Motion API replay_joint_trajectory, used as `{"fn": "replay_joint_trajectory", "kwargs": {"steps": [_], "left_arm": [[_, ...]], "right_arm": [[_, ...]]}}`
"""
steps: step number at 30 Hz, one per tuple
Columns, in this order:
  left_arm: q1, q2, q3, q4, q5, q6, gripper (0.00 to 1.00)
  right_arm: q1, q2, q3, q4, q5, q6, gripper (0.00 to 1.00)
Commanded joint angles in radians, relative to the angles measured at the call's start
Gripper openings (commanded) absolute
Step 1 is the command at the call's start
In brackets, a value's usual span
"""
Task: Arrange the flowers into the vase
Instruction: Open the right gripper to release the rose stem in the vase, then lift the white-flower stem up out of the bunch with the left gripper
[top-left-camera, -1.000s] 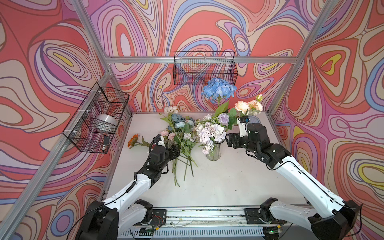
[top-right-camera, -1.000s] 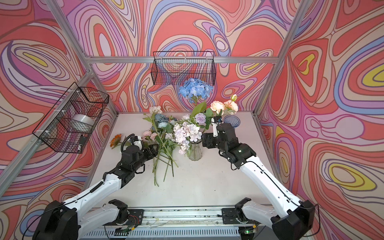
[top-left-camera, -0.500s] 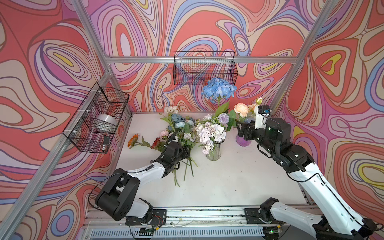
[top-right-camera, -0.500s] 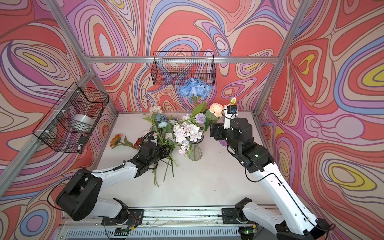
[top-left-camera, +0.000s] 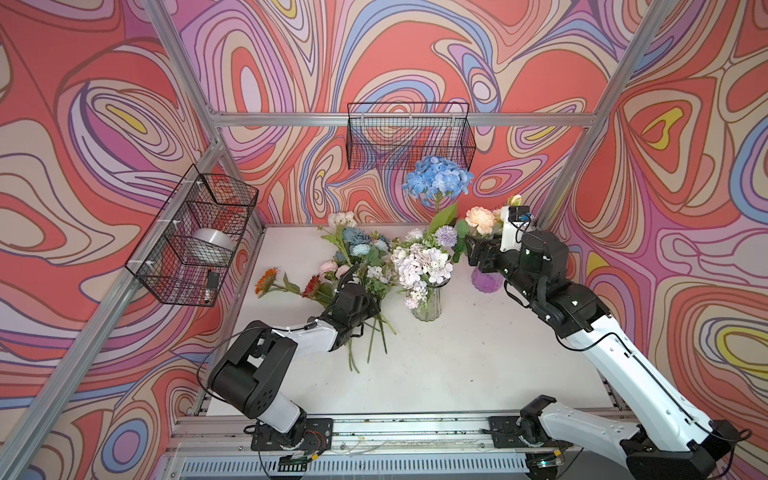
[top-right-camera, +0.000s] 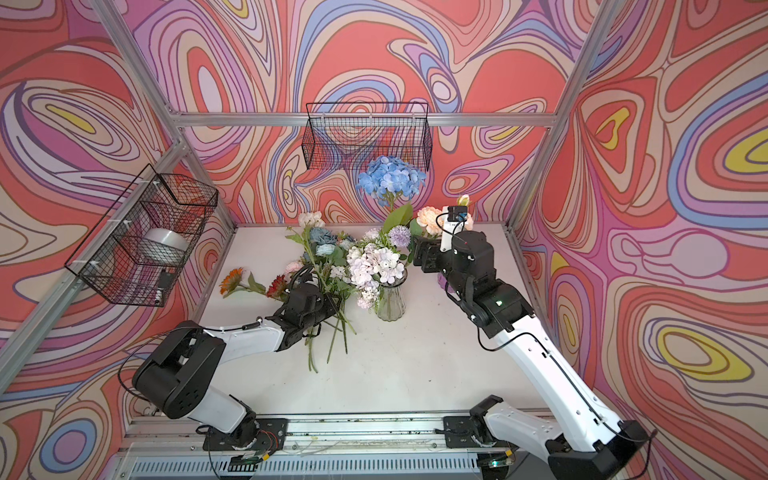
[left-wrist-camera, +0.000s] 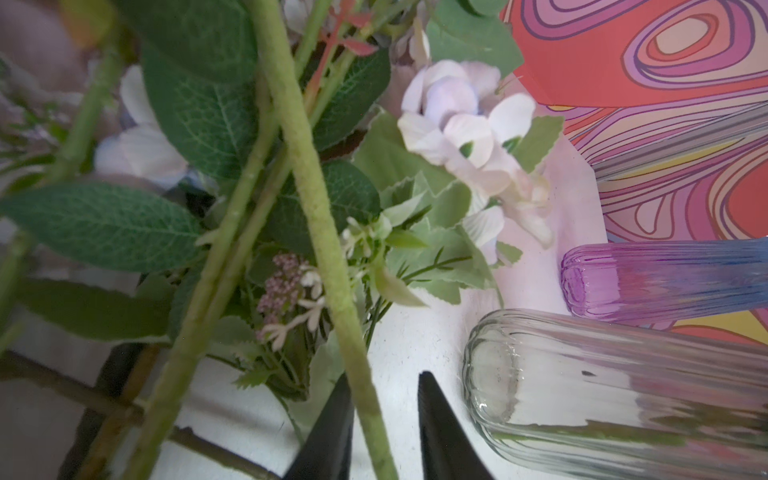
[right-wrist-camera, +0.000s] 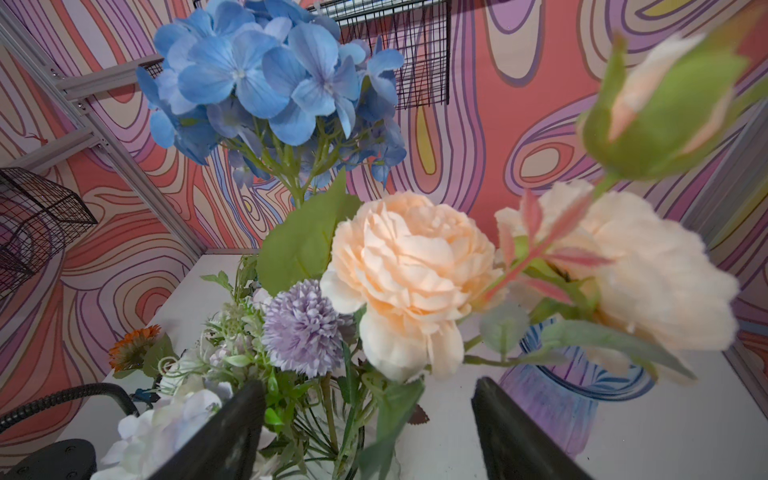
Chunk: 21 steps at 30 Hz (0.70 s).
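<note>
Two robot arms work over a white desk (top-left-camera: 457, 353) in a booth with swirling red and purple walls.

The left claw (left-wrist-camera: 384, 386) lies low on the desk, buried in a loose heap of flowers (top-left-camera: 357, 257) that spreads around and beyond it. Its two black fingers stand narrow, one on each side of a single green stem (left-wrist-camera: 307, 187). One finger touches the stem, and a strip of desk shows between the stem and the other finger, so the stem is not pinched. Just beside this claw, on the side toward the other arm, stands a clear vase (top-left-camera: 428, 305) of ribbed glass, packed with pale lilac and white blooms. An orange flower (top-left-camera: 266, 280) lies on the claw's opposite side, at the outer edge of the heap.

The right claw (right-wrist-camera: 365, 395) hangs raised off the desk, jaws wide and empty, pointing toward the bouquet. Just beneath and beside it sits a purple vase (top-left-camera: 486, 284) holding a peach peony (right-wrist-camera: 411, 274), whose bloom sits just ahead of the fingers. A tall blue hydrangea (top-left-camera: 438, 178) towers above and beyond this claw. It seems to rise from the clear vase, though leaves hide the foot of its stem.
</note>
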Motion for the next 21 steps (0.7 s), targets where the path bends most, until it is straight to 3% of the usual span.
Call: {"fn": "replay_joint_trajectory", "kwargs": {"steps": [1,4,16,21], "left_arm": [[-0.006,0.000,0.016,0.046,0.001,-0.024,0.13],[-0.004,-0.041,-0.005,0.049,-0.012,-0.036,0.00],[-0.005,-0.351,-0.098,0.009,-0.172,-0.073,0.00],[-0.006,-0.486,-0.126,-0.033,-0.247,0.013,0.00]], "right_arm": [[0.001,-0.014,-0.004,0.032,0.017,-0.002,0.81],[0.001,-0.017,-0.003,0.039,0.023,-0.004,0.81],[0.002,0.003,0.014,0.098,-0.060,0.007,0.81],[0.001,0.025,0.035,0.122,-0.132,0.007,0.81]]}}
